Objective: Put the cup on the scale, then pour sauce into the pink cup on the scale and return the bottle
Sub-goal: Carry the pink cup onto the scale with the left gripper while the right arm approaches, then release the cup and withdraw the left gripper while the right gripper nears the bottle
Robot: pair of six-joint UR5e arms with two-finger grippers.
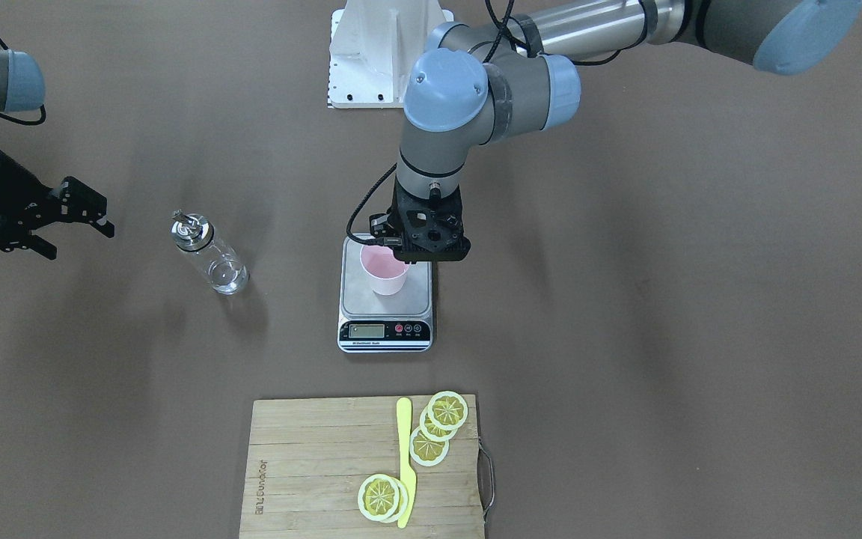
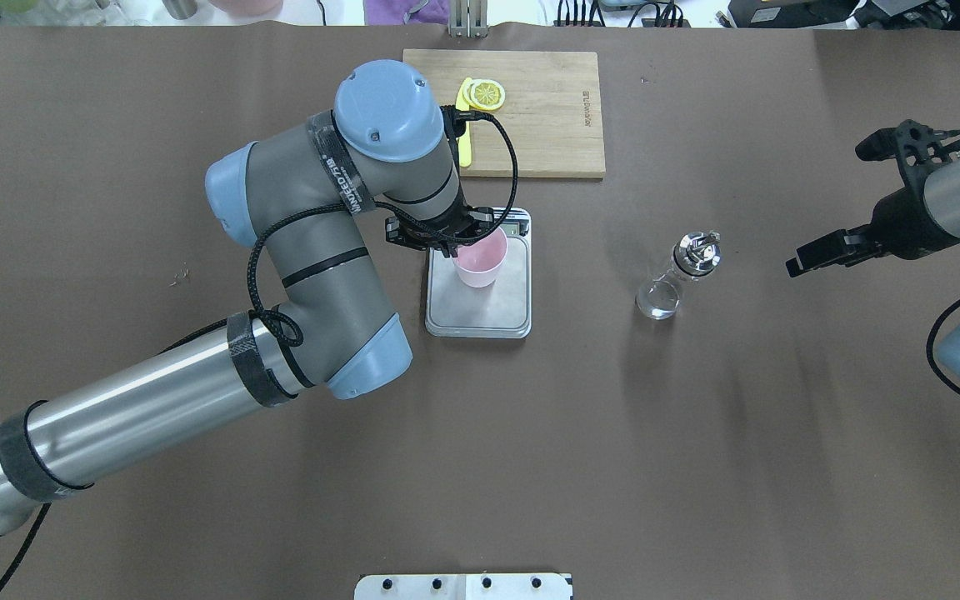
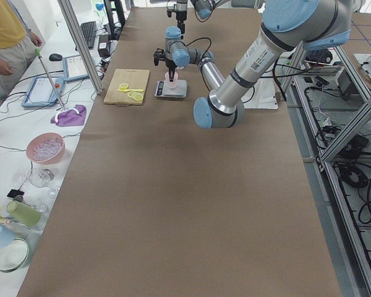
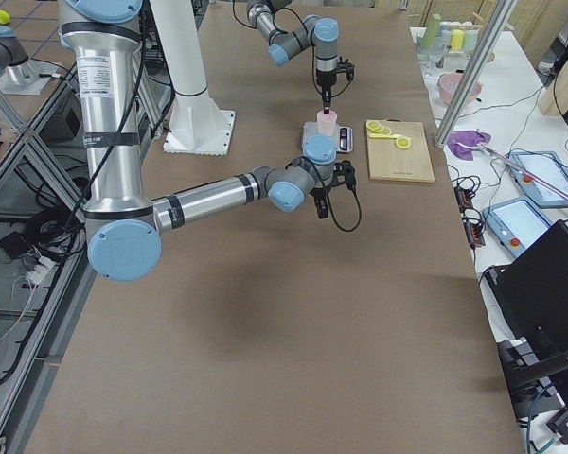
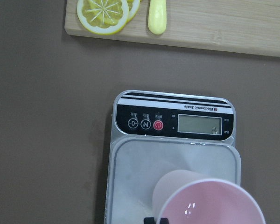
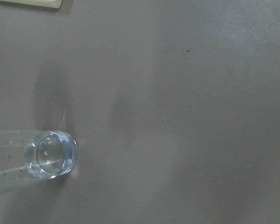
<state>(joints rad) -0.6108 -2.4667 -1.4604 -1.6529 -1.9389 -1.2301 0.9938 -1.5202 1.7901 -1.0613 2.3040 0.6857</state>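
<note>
The pale pink cup (image 1: 384, 273) is upright over the silver platform of the scale (image 1: 414, 298); I cannot tell whether its base rests on it. My left gripper (image 1: 403, 257) is shut on the cup's rim from above, on the side away from the bottle. The left wrist view shows the cup (image 5: 209, 205) over the platform (image 5: 144, 168) and the display blank. The clear glass bottle (image 1: 208, 254) with its metal cap stands on the table, apart from the scale. My right gripper (image 1: 75, 228) is open and empty, a short way from the bottle on the side away from the scale; its wrist view shows the bottle (image 6: 47, 156).
A wooden cutting board (image 1: 311, 464) with lemon slices (image 1: 438, 427) and a yellow knife (image 1: 405, 457) lies beyond the scale on the operators' side. The white robot base (image 1: 371, 52) is behind the scale. Brown table surface surrounds the bottle.
</note>
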